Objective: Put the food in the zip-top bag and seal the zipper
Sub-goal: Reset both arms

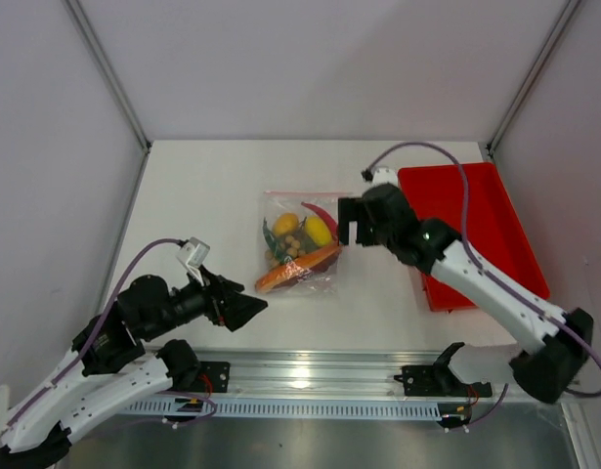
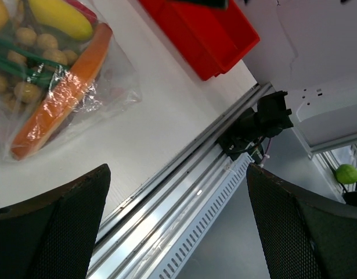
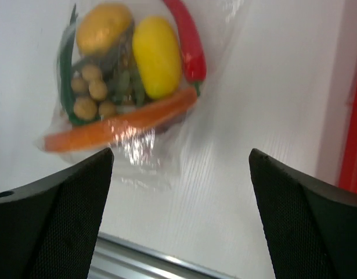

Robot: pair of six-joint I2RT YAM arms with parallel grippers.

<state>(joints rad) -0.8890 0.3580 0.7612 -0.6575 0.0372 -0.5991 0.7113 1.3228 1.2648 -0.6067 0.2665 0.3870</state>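
Left fingers (image 2: 50, 232) and right fingers (image 3: 50, 221) stand apart; zip-top bag (image 1: 300, 244) lies between, away from table (image 1: 212, 176) edges.

Clear zip-top bag (image 1: 280, 203), flat, toy food (image 1: 298, 246) inside, pink zipper (image 1: 300, 192) along far edge

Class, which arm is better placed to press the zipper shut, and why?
Right, probably: the open right tool hangs beside the bag, close to the zipper on the far edge. The left tool sits off its near corner, farther away.
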